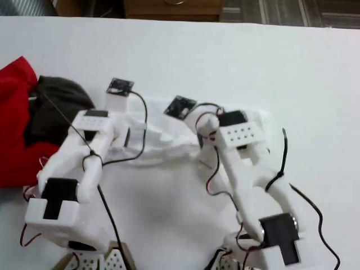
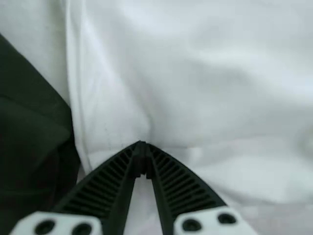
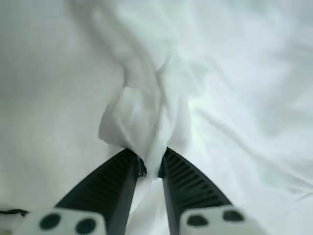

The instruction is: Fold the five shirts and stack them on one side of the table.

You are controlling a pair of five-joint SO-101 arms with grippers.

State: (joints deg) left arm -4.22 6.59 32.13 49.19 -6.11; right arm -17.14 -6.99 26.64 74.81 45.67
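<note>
The white shirt lies rumpled on the surface. Its held edge runs side to side between our two arms, and the rest of the cloth spreads away from the arm bases. Our left gripper is pinched on that edge just beside the dark shirt. Our right gripper is clamped on a bunched fold. We judge both ends must travel together.
</note>
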